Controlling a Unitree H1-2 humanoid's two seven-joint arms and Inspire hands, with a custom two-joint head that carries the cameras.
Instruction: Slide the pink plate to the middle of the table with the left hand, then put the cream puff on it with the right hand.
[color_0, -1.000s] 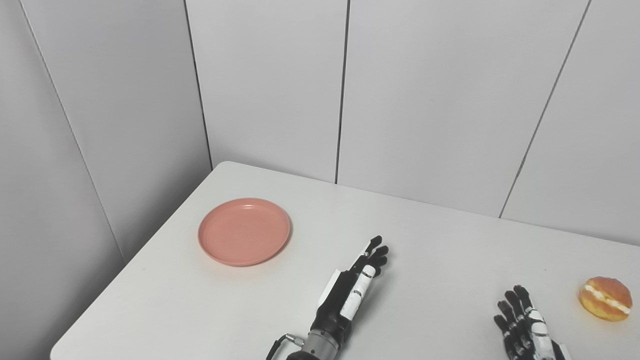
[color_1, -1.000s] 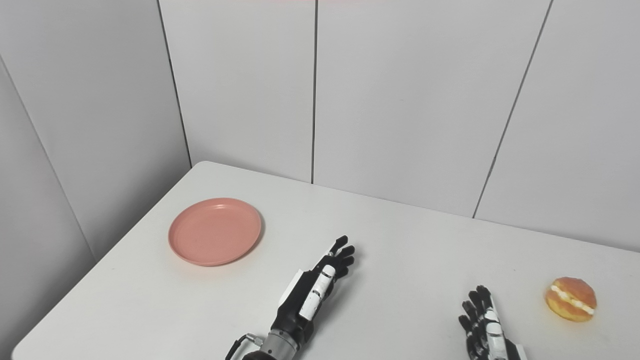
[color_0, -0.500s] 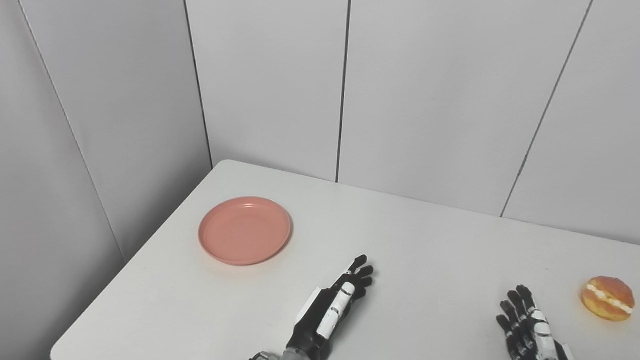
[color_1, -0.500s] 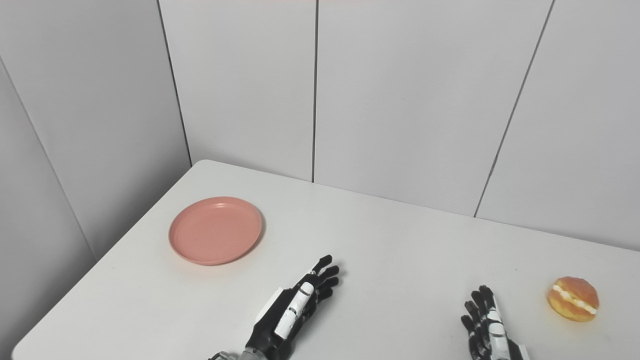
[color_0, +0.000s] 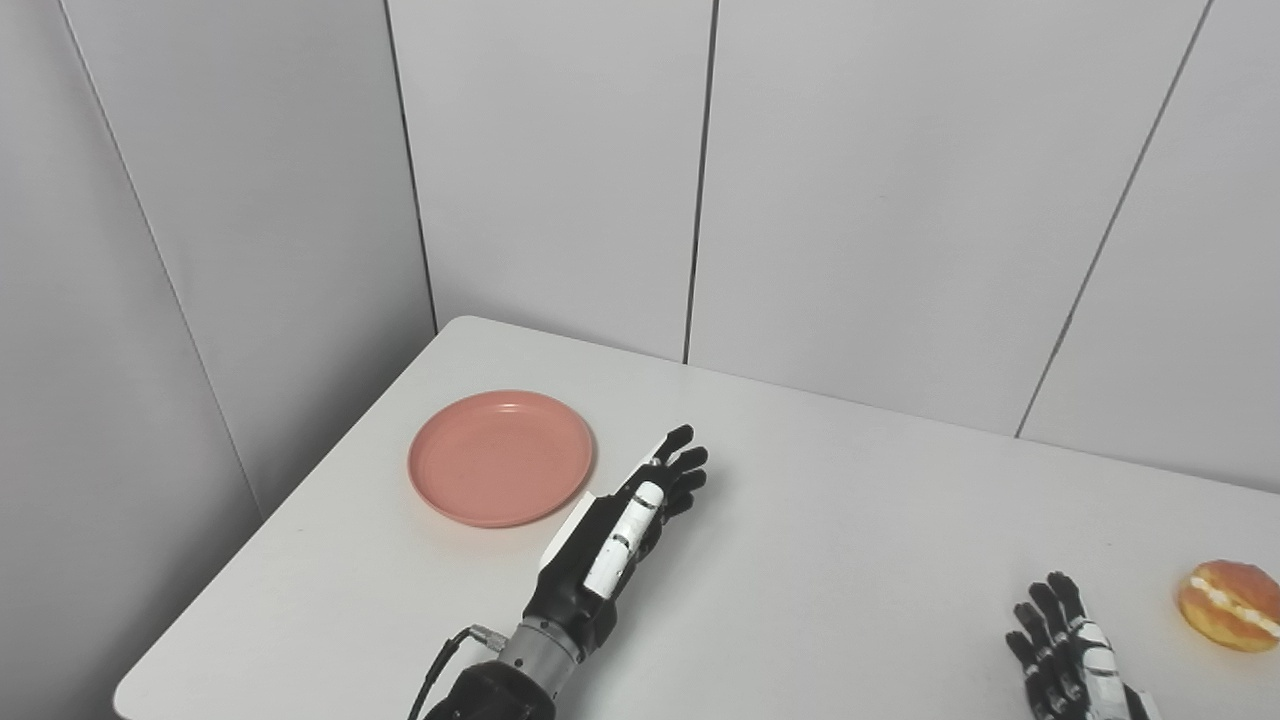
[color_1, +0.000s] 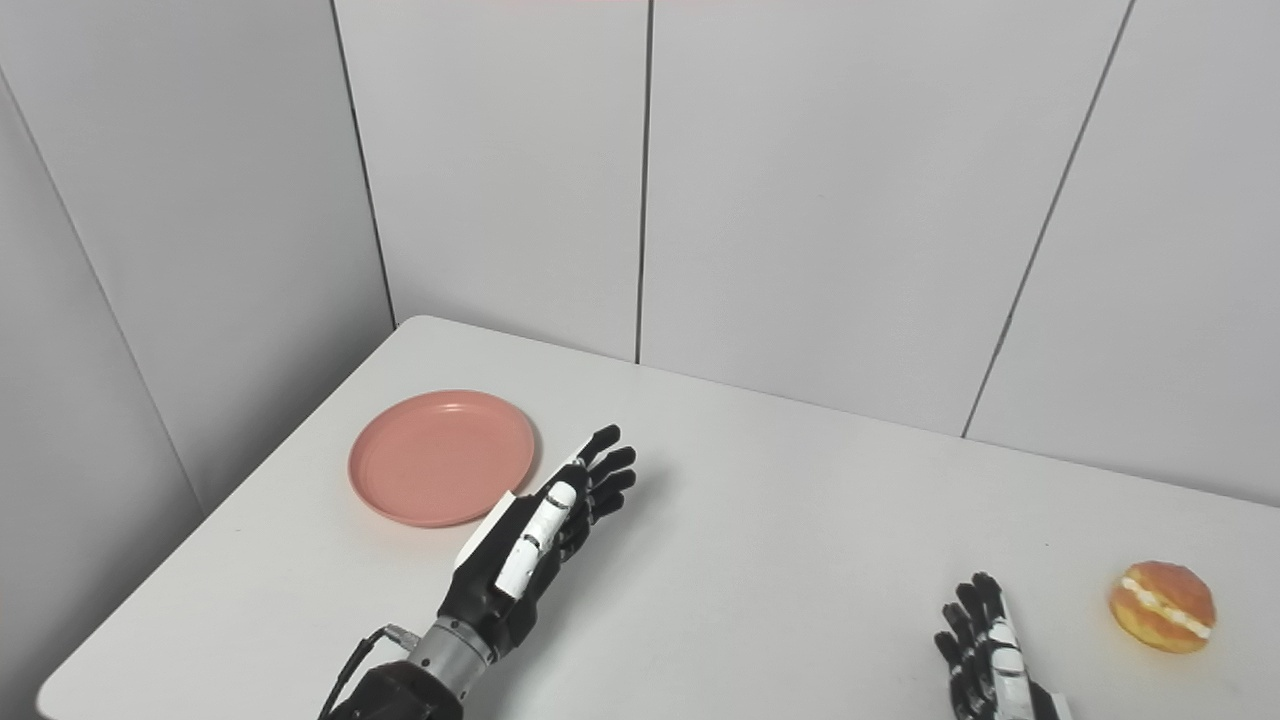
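One pink plate (color_0: 500, 458), one cream puff (color_0: 1229, 605), two empty hands: left hand (color_0: 612, 530), right hand (color_0: 1065, 645), fingers spread.

The tabletop (color_0: 850, 520) lies bare across its middle, a wide lane between the pink plate (color_0: 500, 457) at the left and the cream puff (color_0: 1231, 605) near the right edge. The left hand (color_0: 620, 525), fingers spread, hangs just beside the plate's right rim. The right hand (color_0: 1070, 655) sits low, near the puff with bare surface between. Wall panels (color_0: 700, 180) close off the far edge.
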